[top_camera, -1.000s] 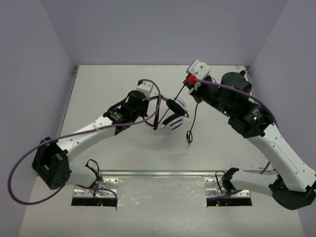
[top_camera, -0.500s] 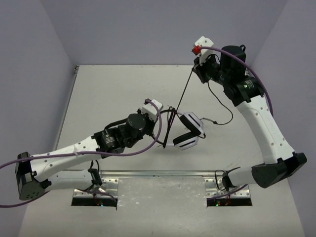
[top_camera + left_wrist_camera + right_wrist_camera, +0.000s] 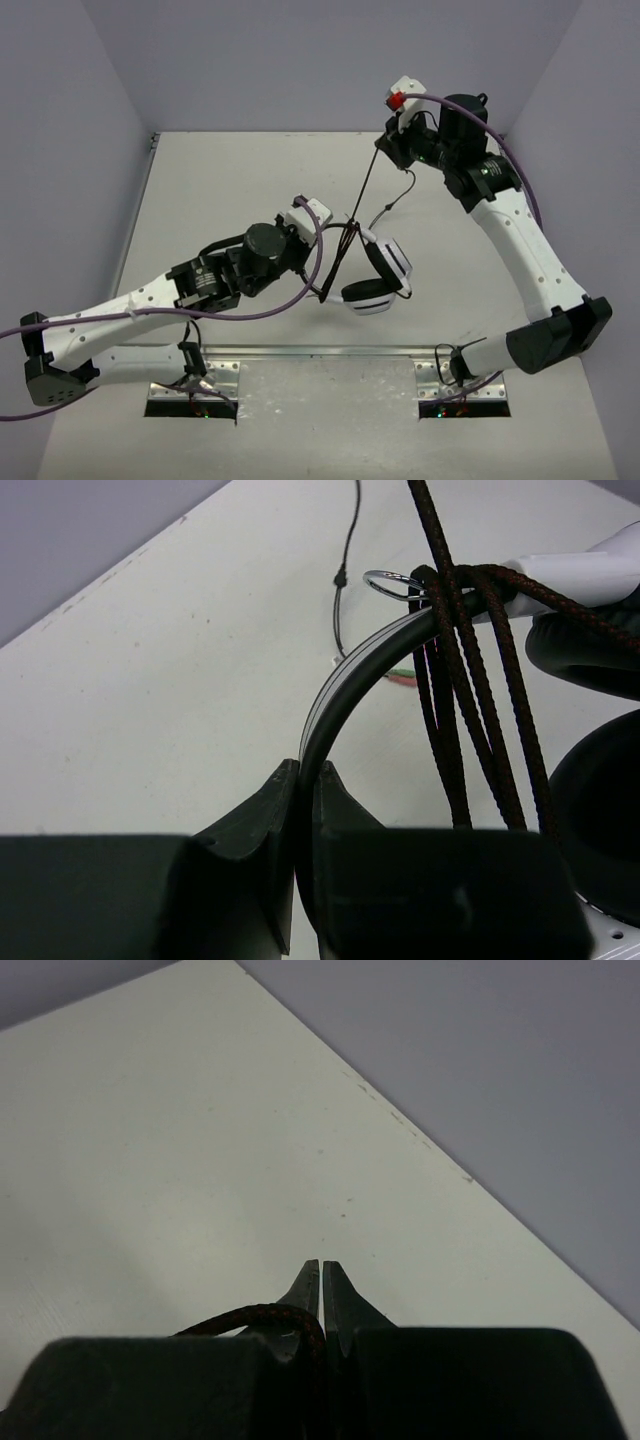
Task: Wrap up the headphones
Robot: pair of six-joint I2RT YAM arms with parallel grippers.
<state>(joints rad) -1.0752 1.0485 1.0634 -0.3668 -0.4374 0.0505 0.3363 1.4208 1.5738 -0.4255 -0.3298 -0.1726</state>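
The headphones hang in the air at mid table, with white-and-black ear cups [image 3: 388,262] and a thin black headband [image 3: 345,675]. My left gripper [image 3: 328,262] is shut on the headband, and its jaws [image 3: 308,778] pinch the band edge-on. Several turns of the black cord [image 3: 462,630] are wound round the headband near an ear cup. The cord [image 3: 362,190] runs taut up and back to my right gripper [image 3: 386,150], held high near the back wall. My right gripper [image 3: 321,1272] is shut on the cord [image 3: 262,1315]. A slack tail of cord [image 3: 398,195] hangs below it.
Purple robot cables [image 3: 300,300] loop along both arms. The grey walls enclose the table on the left, back and right. A metal rail [image 3: 330,352] runs along the near edge between the arm bases.
My left arm pulled the headphones nearer, then turned them so the cups hang lower. My right gripper moved down and to the back with the cord. The slack tail swung left under it.
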